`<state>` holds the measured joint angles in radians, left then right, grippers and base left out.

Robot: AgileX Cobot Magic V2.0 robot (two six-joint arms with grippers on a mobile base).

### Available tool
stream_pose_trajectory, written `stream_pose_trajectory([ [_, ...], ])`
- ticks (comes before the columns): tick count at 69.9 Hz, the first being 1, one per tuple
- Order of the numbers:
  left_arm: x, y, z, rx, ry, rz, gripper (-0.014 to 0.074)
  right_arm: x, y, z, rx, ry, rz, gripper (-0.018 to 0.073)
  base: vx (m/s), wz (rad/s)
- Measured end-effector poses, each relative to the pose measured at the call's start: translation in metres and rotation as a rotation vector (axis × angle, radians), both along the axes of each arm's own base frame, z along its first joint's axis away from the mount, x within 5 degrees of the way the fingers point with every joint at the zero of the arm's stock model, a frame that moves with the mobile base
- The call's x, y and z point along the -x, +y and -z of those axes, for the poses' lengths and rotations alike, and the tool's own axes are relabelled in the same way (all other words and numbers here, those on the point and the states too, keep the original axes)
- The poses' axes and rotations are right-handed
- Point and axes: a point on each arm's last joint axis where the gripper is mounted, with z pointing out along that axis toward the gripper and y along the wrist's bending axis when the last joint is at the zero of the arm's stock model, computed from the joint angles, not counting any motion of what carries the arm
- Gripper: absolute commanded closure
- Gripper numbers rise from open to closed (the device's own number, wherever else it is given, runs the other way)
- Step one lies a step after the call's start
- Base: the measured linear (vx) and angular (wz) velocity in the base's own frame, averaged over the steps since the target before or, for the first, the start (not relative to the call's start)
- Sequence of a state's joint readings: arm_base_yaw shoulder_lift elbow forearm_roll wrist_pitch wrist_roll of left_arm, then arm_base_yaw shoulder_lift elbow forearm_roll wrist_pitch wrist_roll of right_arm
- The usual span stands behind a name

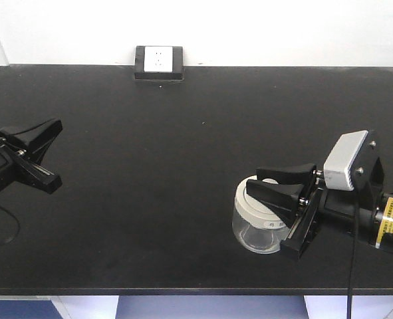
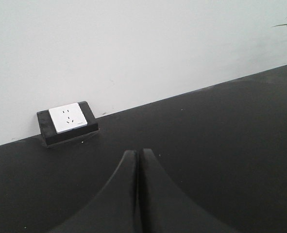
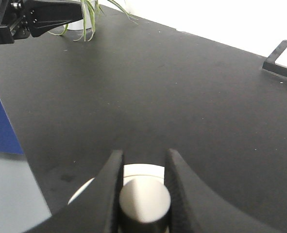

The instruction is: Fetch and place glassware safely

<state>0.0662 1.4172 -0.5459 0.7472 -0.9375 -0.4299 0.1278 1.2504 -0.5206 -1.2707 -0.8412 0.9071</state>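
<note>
The right end effector (image 1: 262, 181) was pinching the central knob on the lid of the small squat clear glass jar with a wide cream-white round lid (image 1: 253, 229). In the right wrist view you could see one black finger on each side of that knob (image 3: 144, 199), right up against it.

The big matte black worktop (image 1: 183, 199) took up pretty much the whole scene, and the jar was at its front right part, not far from the near edge. I couldn't tell if the jar was resting on it or a hair off it.

The left end effector (image 1: 46, 129) was over at the far left, well apart from the jar, with its fingers pressed together and nothing between them (image 2: 138, 160).

The black-framed white wall socket (image 1: 159, 61) sat at the back edge against the white wall.
</note>
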Motion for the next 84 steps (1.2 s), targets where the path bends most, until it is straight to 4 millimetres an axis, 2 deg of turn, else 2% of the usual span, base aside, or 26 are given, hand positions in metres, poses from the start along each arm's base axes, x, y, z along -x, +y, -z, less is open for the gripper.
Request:
stream_pose_trajectory([
  [84, 0.0, 0.0, 0.0, 0.0, 0.0, 0.0, 0.0603, 0.0, 0.0, 0.0, 0.0, 0.0, 0.0, 0.056, 0.04, -0.01],
])
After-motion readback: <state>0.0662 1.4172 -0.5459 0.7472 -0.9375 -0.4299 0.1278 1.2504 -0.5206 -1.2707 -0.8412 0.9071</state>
